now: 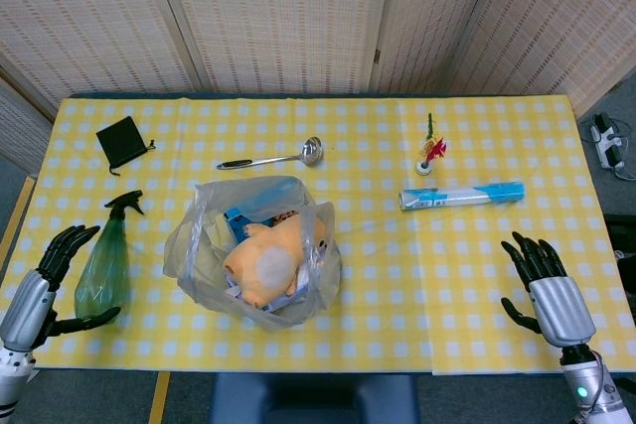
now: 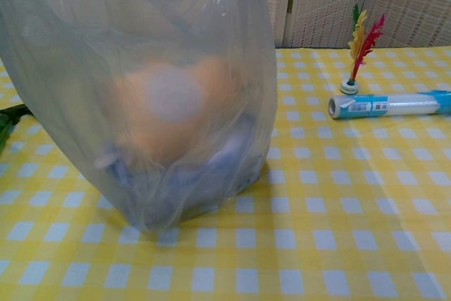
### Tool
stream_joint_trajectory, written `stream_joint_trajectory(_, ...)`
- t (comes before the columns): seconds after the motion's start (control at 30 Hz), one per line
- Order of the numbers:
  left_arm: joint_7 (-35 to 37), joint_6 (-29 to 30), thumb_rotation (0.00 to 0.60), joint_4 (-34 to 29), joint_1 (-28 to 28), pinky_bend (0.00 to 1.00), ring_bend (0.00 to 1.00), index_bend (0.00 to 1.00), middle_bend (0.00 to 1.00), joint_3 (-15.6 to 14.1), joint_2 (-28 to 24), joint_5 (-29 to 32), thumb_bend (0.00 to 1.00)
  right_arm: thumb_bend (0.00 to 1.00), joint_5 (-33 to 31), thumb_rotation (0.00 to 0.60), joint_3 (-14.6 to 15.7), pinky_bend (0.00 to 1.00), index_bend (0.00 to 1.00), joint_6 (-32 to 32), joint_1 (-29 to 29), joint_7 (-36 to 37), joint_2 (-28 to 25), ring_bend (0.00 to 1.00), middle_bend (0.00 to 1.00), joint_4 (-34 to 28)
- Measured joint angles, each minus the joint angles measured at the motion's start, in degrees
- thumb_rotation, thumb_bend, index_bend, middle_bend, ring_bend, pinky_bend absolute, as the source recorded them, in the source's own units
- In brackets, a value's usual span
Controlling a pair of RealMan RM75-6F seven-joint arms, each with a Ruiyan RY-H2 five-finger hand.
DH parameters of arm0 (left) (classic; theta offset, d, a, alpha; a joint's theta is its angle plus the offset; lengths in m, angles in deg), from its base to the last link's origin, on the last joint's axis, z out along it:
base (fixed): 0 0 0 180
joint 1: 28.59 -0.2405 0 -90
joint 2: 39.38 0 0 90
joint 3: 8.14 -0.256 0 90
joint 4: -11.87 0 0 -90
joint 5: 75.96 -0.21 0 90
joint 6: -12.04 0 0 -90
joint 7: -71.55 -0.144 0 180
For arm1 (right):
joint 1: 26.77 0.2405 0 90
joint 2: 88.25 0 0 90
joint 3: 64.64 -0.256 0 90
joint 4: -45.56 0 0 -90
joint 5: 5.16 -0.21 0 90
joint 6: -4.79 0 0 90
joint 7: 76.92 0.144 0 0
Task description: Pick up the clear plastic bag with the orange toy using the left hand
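Yellow checked tablecloth (image 1: 477,255), woven screens (image 1: 278,17) behind; both robot hands spread, empty.

**Colours and patterns on record**

The tablecloth (image 1: 397,275) is a yellow-and-white check. The plastic bag (image 1: 253,250) is clear with a grey cast; the toy (image 1: 263,263) inside it is orange with a pale grey patch, beside blue items. The spray bottle (image 1: 102,265) is translucent green with a black nozzle. The pouch (image 1: 122,141) is black. The ladle (image 1: 273,158) is silver with a dark handle. The roll (image 1: 462,195) is clear with blue print. The shuttlecock (image 1: 430,151) carries red, yellow and green feathers. Both the left hand (image 1: 45,283) and the right hand (image 1: 545,290) are silver with black fingers.
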Motion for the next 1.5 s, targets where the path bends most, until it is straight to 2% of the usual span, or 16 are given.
stream_joint_trajectory(0.17, -9.3, 0.2, 0.575, -1.9, 3.8, 0.02, 0.07, 0.11, 0.12, 1.0, 0.1, -3.8, 0.11, 0.34, 0.3, 0.6, 0.5, 0.0, 0.0, -0.8, 0.1, 1.1, -0.6, 0.0, 0.0, -0.6)
stream_joint_trajectory(0.5, -15.2, -3.1, 0.551, -7.1, 9.1, 0.02, 0.07, 0.1, 0.12, 1.2, 0.9, -7.3, 0.1, 0.34, 1.4, 0.6, 1.3, 0.0, 0.0, -1.3, 0.3, 3.5, -2.2, 0.0, 0.0, -2.0)
stream_joint_trajectory(0.97, -15.8, -5.1, 0.541, -6.2, 12.3, 0.03, 0.09, 0.1, 0.12, 0.6, 3.6, -6.3, 0.09, 0.34, 2.8, 0.6, 2.4, 0.0, 0.0, -1.4, 0.1, 6.0, -3.6, 0.0, 0.0, -3.0)
stream_joint_trajectory(1.5, -15.8, -4.0, 0.545, -3.6, 13.1, 0.06, 0.12, 0.1, 0.15, -0.5, 5.3, -5.7, 0.1, 0.34, 2.2, 0.6, 2.4, 0.0, 0.0, -2.7, 0.5, 6.5, -3.6, 0.0, 0.0, -2.9)
